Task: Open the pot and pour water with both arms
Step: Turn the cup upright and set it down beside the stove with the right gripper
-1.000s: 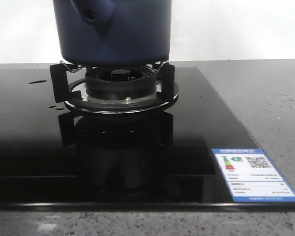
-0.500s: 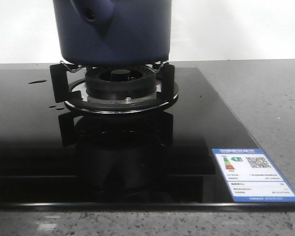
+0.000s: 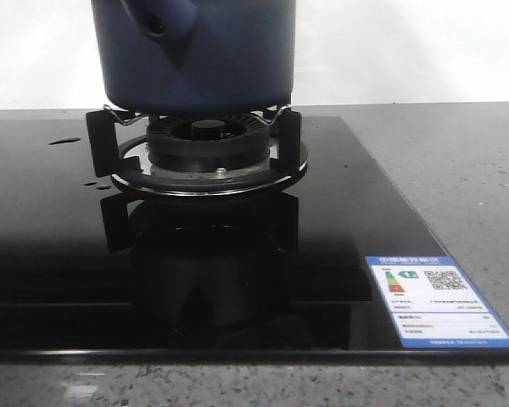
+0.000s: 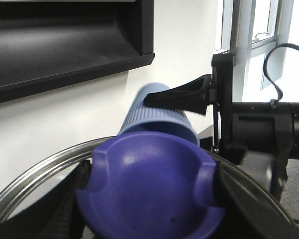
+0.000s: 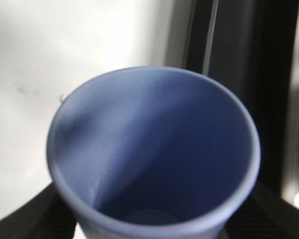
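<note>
**Pot on burner, lid and cup held aloft**

Front view: the dark navy pot (image 3: 195, 55) sits on the gas burner (image 3: 208, 153) of a black glass cooktop (image 3: 59, 280) at 12 o'clock, its side stub (image 3: 157, 21) pointing toward the camera. A label sticker (image 3: 441, 301) lies at 4 o'clock; grey table (image 3: 467, 170) beyond.

The left gripper (image 4: 149, 199) pinches the purple knob (image 4: 149, 191) of a glass lid (image 4: 35, 181). The right gripper (image 5: 149, 219) clasps a pale blue cup (image 5: 154, 149); its inside looks empty, though blurred
</note>
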Controlling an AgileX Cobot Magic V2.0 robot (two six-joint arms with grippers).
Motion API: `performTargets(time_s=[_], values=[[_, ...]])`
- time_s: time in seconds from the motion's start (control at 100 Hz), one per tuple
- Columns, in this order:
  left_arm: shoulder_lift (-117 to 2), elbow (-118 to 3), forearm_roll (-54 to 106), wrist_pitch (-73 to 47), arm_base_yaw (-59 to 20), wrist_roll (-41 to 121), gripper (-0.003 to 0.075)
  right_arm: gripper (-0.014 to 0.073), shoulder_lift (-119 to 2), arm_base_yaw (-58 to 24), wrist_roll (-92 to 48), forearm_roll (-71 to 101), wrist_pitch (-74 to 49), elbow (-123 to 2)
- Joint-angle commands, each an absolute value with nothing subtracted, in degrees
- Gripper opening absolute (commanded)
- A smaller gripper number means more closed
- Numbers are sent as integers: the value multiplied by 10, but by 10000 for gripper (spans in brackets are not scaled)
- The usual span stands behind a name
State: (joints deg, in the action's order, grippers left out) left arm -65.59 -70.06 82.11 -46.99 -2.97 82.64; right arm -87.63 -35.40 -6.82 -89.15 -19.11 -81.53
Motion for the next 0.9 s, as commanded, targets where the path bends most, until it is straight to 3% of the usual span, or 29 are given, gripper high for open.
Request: performTargets(time_s=[0.0,0.11,0.32,0.51,0.64,0.89], values=[[-643,-719,876,-460,-29,820,222,204,-852,-359,0,-829,-285,-839],[-643,-719,876,-460,-29,820,222,205,-844,-360,66,-763,-346,-839],[-657,-719,876,-456,-61,820,222,205,-769,-349,268,-670,-347,-839],[-686,-719,877,-456,-90,821,222,205,-692,-310,330,-648,-340,-796],[-700,-719,879,-457,-96,821,222,205,-618,-261,392,-650,-305,-702],[-728,-719,889,-459,-120,838,222,205,-502,-163,486,-703,-116,-460]])
